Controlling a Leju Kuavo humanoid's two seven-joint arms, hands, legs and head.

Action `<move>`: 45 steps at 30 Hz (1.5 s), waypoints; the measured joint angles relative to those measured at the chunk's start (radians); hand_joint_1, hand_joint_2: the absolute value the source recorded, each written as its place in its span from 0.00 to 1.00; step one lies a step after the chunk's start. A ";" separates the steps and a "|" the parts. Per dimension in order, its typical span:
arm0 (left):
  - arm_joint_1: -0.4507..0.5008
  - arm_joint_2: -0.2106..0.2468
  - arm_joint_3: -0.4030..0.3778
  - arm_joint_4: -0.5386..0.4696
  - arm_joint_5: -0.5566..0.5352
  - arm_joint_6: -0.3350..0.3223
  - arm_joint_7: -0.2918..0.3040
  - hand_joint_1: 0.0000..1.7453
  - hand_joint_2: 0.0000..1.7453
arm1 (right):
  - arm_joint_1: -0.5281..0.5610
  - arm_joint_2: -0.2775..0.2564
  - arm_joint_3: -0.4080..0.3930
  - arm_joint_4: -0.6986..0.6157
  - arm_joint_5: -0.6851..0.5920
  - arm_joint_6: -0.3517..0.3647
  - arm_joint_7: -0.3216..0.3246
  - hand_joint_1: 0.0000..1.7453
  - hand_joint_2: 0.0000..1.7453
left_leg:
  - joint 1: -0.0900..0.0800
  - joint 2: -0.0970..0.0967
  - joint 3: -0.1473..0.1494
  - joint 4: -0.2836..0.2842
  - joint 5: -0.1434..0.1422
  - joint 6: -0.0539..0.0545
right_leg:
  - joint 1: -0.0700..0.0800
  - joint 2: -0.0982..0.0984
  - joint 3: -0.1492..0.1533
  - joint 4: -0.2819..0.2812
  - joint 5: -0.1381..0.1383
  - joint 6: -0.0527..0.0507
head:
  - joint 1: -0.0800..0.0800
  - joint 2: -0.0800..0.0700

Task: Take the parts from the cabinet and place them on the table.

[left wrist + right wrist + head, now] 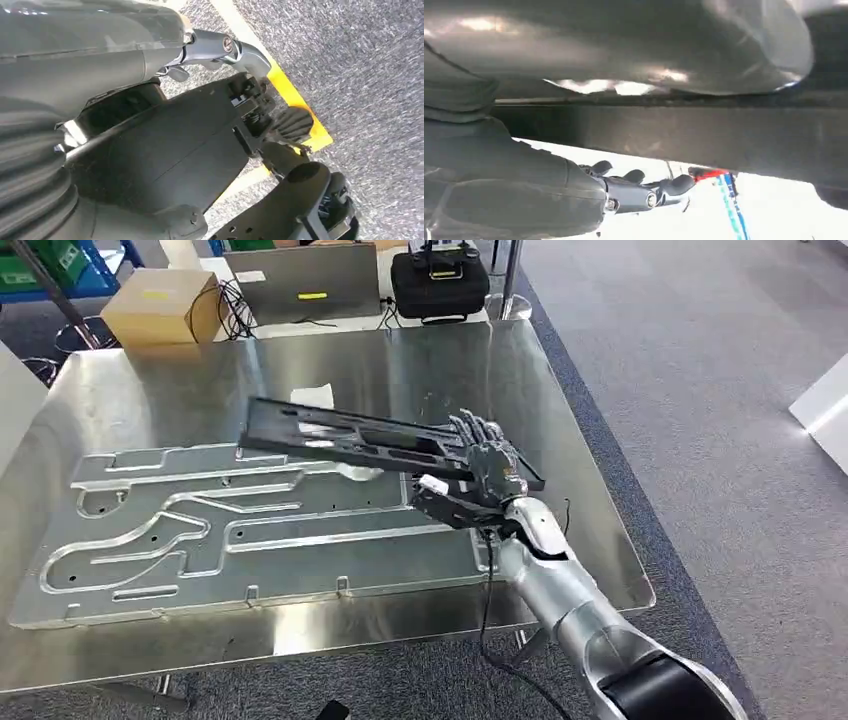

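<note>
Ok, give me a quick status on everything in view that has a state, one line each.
black part: held at one end by the right hand, tilted, far end raised over the table.
right hand: grips the black part.
left hand: hanging by the robot's body over the floor, holds nothing; whether its fingers are curled I cannot tell.
grooved metal plate: lying flat on the table.
black case: closed, upright.
cardboard box: closed.

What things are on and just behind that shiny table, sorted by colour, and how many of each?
Black: 2, the long black part held by the right hand, and a carrying case.
Silver: 2, the grooved metal plate, and a laptop.
Brown: 1, a cardboard box.
White: 1, a paper scrap.
Total: 6
</note>
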 joint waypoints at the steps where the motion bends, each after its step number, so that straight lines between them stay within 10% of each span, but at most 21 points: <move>1: 0.000 0.000 0.000 0.000 0.005 0.001 -0.001 0.00 1.00 | -0.002 -0.006 0.000 -0.054 -0.032 0.021 0.003 0.00 0.00 | 0.000 0.000 0.000 0.000 0.000 0.000 | 0.000 0.000 0.000 0.000 0.000 0.000 | 0.000 0.000; 40: 0.027 0.036 0.000 0.000 0.033 -0.036 -0.045 0.00 1.00 | -0.002 -0.056 0.005 -0.154 -0.063 0.038 -0.006 0.00 0.00 | 0.000 -0.001 0.000 0.000 0.000 0.000 | 0.000 -0.001 0.001 0.000 0.000 0.000 | 0.000 0.000; 41: 0.029 0.037 0.000 0.000 0.040 -0.036 -0.050 0.00 0.00 | 0.000 -0.056 0.006 -0.149 -0.063 0.032 -0.006 0.00 0.00 | 0.000 -0.001 0.000 0.000 0.000 0.000 | 0.000 -0.001 0.001 0.000 0.000 0.000 | 0.000 0.000; 45: 0.029 0.039 0.019 0.000 0.120 -0.069 -0.121 0.00 0.00 | 0.023 -0.056 0.007 -0.138 -0.080 -0.001 -0.037 0.00 0.00 | 0.000 -0.001 0.000 0.000 0.000 0.000 | 0.001 -0.001 0.001 0.000 0.000 0.000 | 0.000 0.000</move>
